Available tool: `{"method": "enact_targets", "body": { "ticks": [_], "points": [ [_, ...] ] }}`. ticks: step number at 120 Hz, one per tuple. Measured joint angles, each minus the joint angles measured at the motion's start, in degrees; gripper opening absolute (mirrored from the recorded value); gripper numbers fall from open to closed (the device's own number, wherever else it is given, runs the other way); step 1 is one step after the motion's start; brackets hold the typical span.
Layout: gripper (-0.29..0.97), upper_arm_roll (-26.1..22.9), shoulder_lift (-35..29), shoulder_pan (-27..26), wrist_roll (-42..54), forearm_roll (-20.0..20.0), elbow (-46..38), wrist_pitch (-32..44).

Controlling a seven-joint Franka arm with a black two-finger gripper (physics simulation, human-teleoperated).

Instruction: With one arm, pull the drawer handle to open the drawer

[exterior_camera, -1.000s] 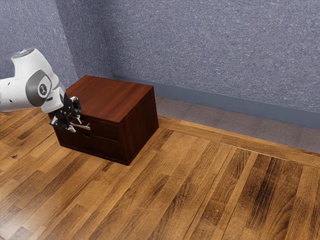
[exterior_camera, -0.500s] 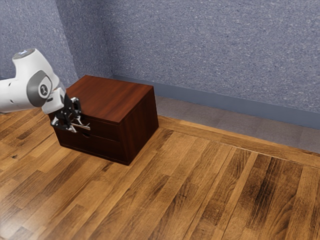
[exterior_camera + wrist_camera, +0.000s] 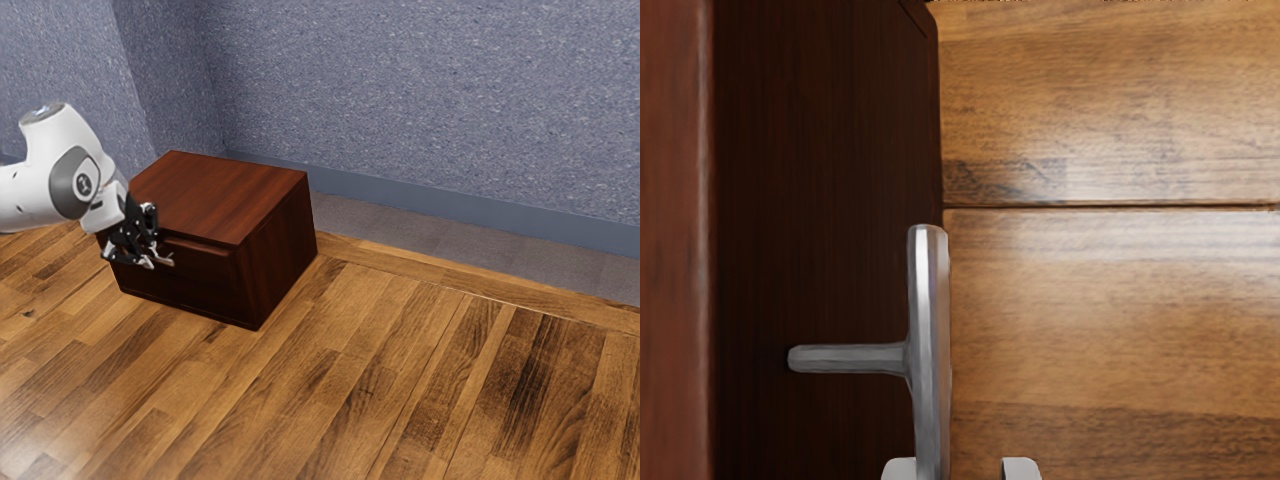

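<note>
Pincer [image 3: 150, 260] fingers apart, straddling the silver drawer handle [image 3: 928, 340]. One fingertip [image 3: 898, 468] against the bar, the other clear of it. Top drawer [image 3: 200, 252] front at the pincer's 3 o'clock in the exterior view. Cabinet [image 3: 230, 200] sits on wood floor [image 3: 400, 380].

Arm [image 3: 45, 185] cut off at exterior view's left edge. Gripper [image 3: 140, 252] hides part of handle [image 3: 165, 260]. Handle end cut off at wrist view's edge.

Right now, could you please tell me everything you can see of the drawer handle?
The handle is a slim, silvery metal bar, held off the dark wooden drawer front by a short post. It lies between the open gripper's fingertips, against one, clear of the other.
</note>
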Motion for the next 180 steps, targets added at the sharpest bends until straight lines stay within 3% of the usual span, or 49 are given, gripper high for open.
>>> {"method": "enact_targets", "body": {
  "ticks": [62,90,150,180],
  "points": [
    [-0.01,0.17,-6.85,-0.31,0.08,0.07,-6.89,-0.46],
    [-0.02,2.66,-6.62,-0.3,0.16,-0.05,-7.06,-0.99],
    [-0.03,2.83,-7.15,-0.41,0.4,-0.15,-7.13,-2.17],
    [-0.02,3.09,-10.61,-0.34,0.49,-0.17,-11.18,-2.08]
  ]
}}
